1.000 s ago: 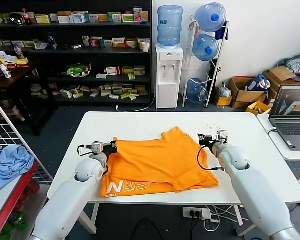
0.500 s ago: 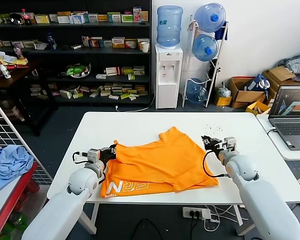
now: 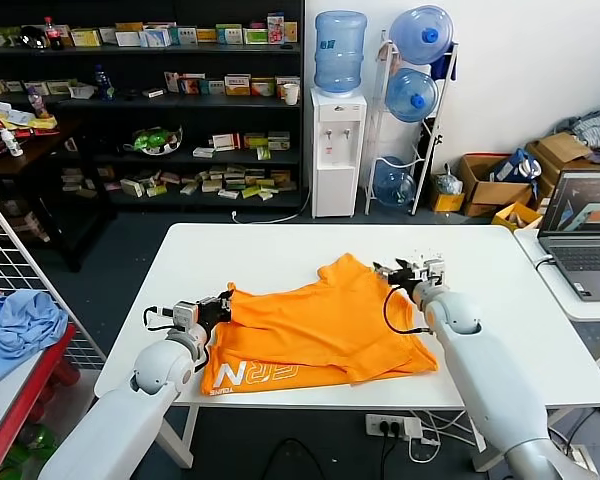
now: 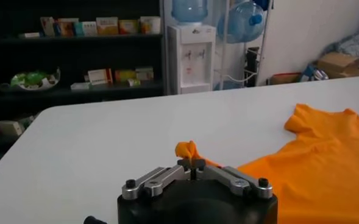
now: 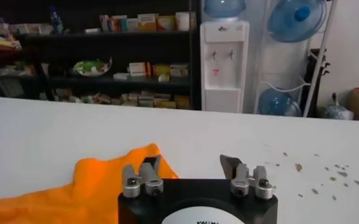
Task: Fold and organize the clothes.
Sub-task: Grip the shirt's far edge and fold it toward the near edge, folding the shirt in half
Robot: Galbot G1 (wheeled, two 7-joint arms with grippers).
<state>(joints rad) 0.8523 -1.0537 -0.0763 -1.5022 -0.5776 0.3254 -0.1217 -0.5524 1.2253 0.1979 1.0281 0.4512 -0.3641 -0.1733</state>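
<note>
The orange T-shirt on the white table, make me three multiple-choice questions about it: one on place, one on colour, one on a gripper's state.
1. Where does the bright orange short-sleeved T-shirt lie?
A. on the white table
B. on the floor
C. on the dark shelf

2. What colour is the block lettering printed on it?
A. black
B. white
C. blue

3. How is the left gripper?
A. wide open above the table
B. shut on a pinch of the T-shirt
C. holding a bottle

Key: 1 A, it is spread on the tabletop; 2 B, white letters show at its near edge; 3 B, the left wrist view shows orange fabric bunched between closed fingers, while the right gripper stands open.
</note>
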